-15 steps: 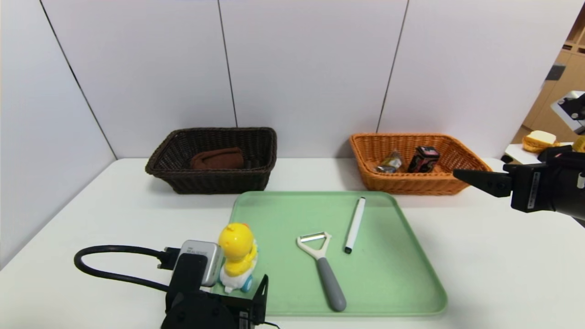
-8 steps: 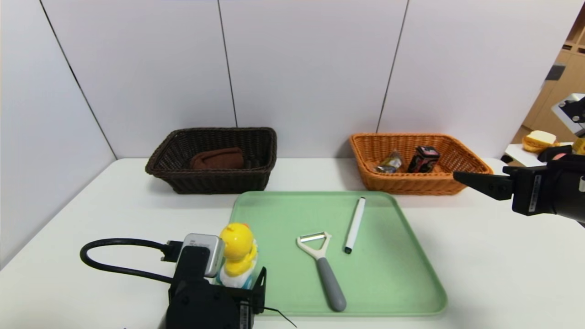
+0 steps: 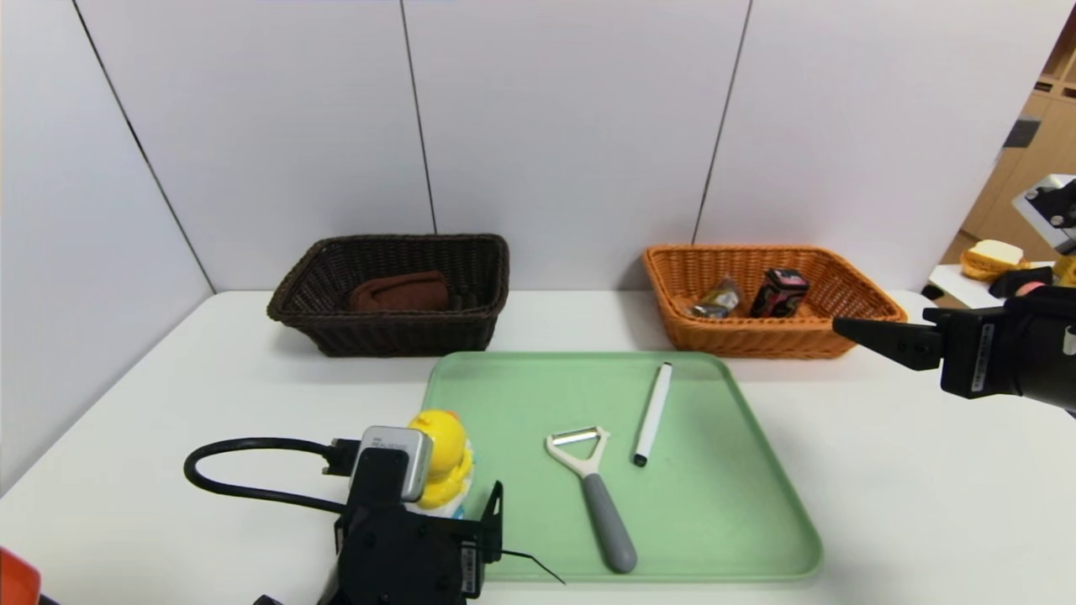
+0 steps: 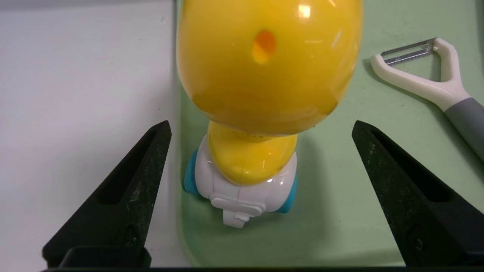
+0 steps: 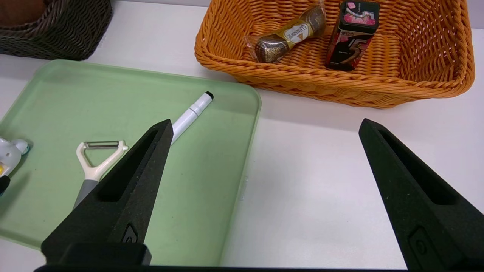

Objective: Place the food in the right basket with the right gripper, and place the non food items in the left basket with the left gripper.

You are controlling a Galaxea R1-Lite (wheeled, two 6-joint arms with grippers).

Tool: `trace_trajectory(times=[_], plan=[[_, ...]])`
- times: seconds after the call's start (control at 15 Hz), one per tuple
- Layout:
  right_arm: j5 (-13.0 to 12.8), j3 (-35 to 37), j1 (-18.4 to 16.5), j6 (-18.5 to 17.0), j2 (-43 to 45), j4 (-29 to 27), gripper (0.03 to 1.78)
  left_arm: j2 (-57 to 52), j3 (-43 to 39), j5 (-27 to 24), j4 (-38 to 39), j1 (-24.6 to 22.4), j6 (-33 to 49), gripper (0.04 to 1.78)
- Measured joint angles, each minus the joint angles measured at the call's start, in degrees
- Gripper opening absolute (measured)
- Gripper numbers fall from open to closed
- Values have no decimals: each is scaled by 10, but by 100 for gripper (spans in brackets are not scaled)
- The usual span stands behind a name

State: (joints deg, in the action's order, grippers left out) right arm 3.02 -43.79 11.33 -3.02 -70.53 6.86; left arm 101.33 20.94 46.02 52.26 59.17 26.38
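Your left hand [image 4: 259, 126] is wide open, and the yellow duck toy [image 4: 261, 87] stands up tall right between its fingers, at the near left edge of the green tray [image 3: 714, 521]. Close on it, then carry it far left to the dark basket [image 3: 395, 294]. Your right hand [image 5: 264, 128] waits open, far right.

Yellow duck toy [image 4: 264, 75] between open tool [image 4: 261, 128] fingers
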Motion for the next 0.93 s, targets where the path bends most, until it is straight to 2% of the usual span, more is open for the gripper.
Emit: trace_trajectory(times=[0.27,0.93], plan=[[8,4,0,0,-1,0,170,8,0,0,0,-13,-13,169],[9,7,5,2,-3,0,170,18,1,-1,14,-27,-23,169]])
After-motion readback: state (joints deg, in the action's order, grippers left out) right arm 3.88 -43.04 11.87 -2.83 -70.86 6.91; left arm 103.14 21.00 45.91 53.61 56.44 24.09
